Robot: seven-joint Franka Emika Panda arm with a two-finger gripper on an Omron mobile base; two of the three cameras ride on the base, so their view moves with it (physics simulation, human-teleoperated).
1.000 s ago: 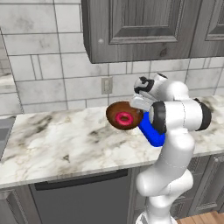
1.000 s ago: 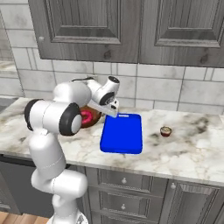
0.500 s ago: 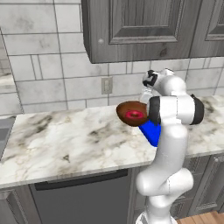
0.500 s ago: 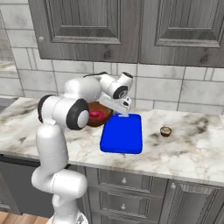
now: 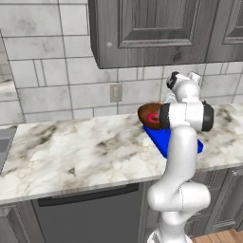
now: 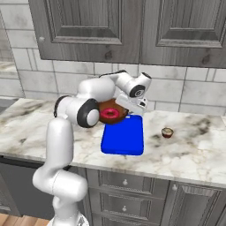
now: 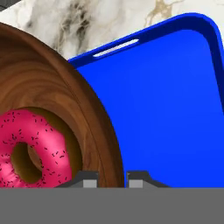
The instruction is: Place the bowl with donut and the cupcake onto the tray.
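Above the back end of the blue tray (image 6: 123,137), the gripper (image 7: 111,177) pinches the rim of the wooden bowl (image 6: 115,106), held aloft and tilted, pink donut (image 6: 110,114) inside. Right of the tray, well apart, the cupcake (image 6: 167,132) sits on the marble counter (image 6: 190,145).
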